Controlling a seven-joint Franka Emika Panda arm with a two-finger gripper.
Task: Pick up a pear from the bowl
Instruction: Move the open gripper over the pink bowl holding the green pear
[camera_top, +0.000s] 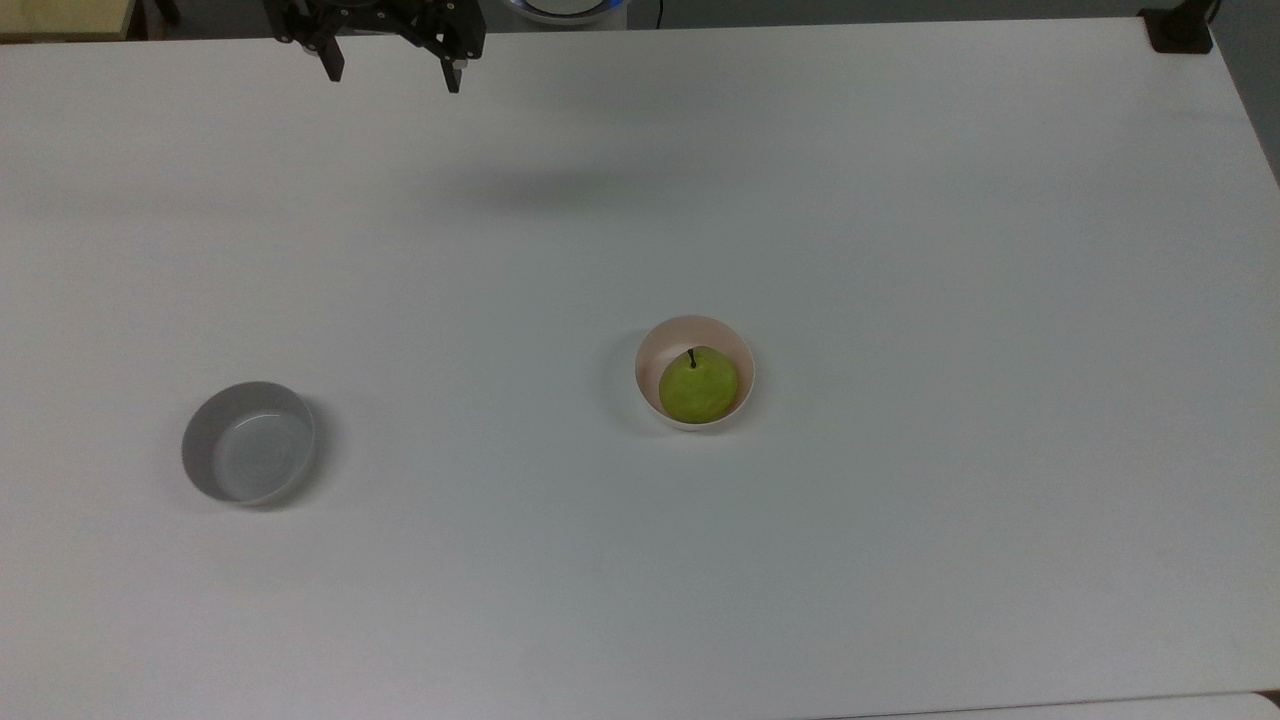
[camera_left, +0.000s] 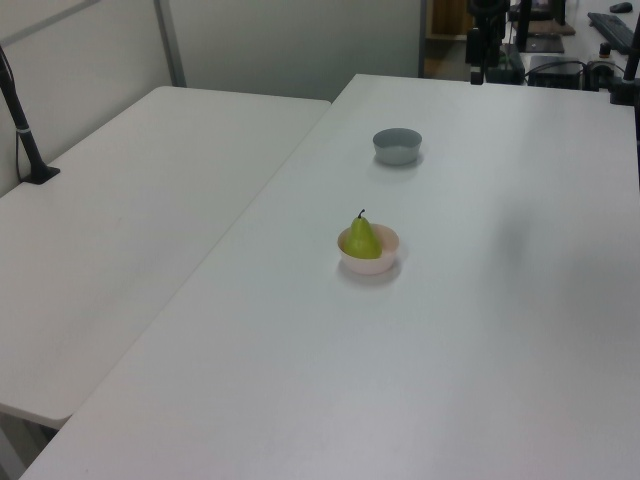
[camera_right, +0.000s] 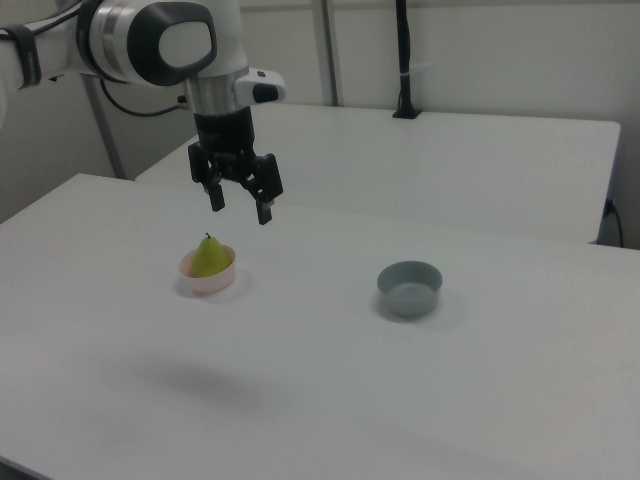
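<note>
The gripper (camera_right: 240, 204) hangs in the air, pointing straight down from a vertical wrist, fingers (camera_right: 265, 212) spread wide, holding nothing.

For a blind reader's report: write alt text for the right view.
A robot arm holds its open gripper in the air above a white table, not touching anything. Below it in the right view, a green pear stands stem up in a pink bowl. An empty grey bowl sits apart, toward the right view's right.
</note>
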